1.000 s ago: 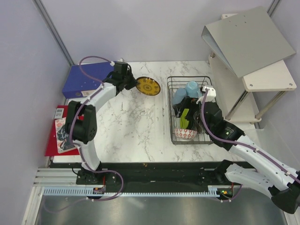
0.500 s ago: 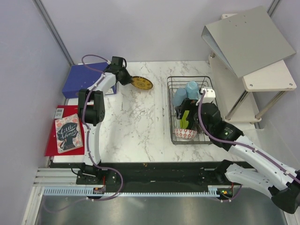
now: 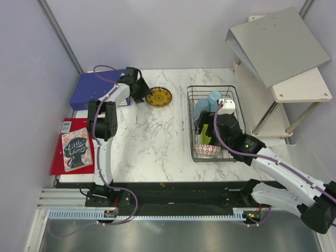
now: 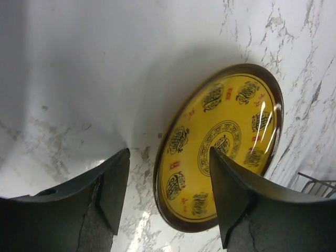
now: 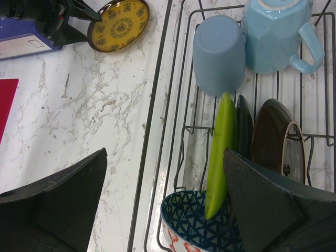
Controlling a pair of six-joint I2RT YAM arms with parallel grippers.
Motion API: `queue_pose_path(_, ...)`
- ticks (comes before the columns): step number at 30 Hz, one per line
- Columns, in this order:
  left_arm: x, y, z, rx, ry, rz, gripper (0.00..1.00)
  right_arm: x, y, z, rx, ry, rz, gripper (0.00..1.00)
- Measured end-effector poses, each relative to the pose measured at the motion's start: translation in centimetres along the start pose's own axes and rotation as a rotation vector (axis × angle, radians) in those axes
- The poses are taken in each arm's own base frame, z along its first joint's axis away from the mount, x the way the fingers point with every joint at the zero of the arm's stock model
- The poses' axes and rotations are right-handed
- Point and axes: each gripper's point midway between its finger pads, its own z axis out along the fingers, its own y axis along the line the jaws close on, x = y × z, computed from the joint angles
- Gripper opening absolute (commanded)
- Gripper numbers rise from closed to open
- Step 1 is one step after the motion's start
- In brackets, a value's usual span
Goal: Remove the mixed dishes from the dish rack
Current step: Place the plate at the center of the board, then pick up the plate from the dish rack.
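The yellow-brown patterned plate [image 3: 158,96] lies flat on the marble table, left of the dish rack [image 3: 191,122]. My left gripper [image 3: 142,92] is open at its left rim. In the left wrist view the plate [image 4: 220,147] shows between the spread jaws of the left gripper [image 4: 168,153], with a gap beside the left finger. My right gripper [image 5: 164,157] hangs open above the rack [image 5: 157,105]. Below it are a lime green plate [image 5: 220,152], a black plate [image 5: 243,131], a blue-lined red-and-white bowl [image 5: 194,220] and two light blue cups [image 5: 219,52] [image 5: 275,34].
A blue binder [image 3: 97,89] lies just left of the left gripper at the table's back left. A red book [image 3: 73,147] lies at the left edge. A white shelf unit [image 3: 299,86] with a grey binder [image 3: 278,44] stands right of the rack.
The left gripper brought the tilted yellow plate down flat on the table and opened its jaws. The right gripper lowered slightly over the rack, still open.
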Motion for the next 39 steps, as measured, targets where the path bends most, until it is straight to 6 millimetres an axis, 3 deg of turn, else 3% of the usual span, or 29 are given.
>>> queue_pose_path(3,0.2,0.2,-1.4,-0.01,-0.002,-0.001,0.99,-0.2,-0.1,0.0,0.007,-0.007,0.001,0.98)
queue_pose_path(9,-1.3,-1.5,-6.7,0.022,-0.073,0.006,0.99,-2.3,-0.9,-0.7,0.081,-0.045,-0.005,0.98)
queue_pose_path(13,-2.4,-3.6,-13.2,0.107,-0.161,0.016,0.99,-4.5,-2.2,-0.5,0.216,-0.072,-0.041,0.96)
queue_pose_path(16,-1.5,-4.4,-18.1,0.179,-0.226,0.015,0.98,-4.3,-3.5,0.5,0.327,-0.053,-0.09,0.91)
queue_pose_path(20,2.3,-5.0,-22.3,0.247,-0.252,0.038,0.96,-2.3,-5.5,1.0,0.428,0.013,-0.163,0.74)
queue_pose_path(21,3.5,-5.3,-22.8,0.257,-0.249,0.053,0.96,-2.0,-5.8,1.0,0.443,0.021,-0.172,0.67)
queue_pose_path(29,12.6,-6.0,-23.5,0.264,-0.19,0.186,0.95,-0.4,-7.4,0.6,0.507,0.058,-0.19,0.54)
queue_pose_path(39,14.1,-4.6,-23.5,0.225,-0.215,0.211,0.95,-0.2,-8.7,-1.9,0.527,0.086,-0.199,0.38)
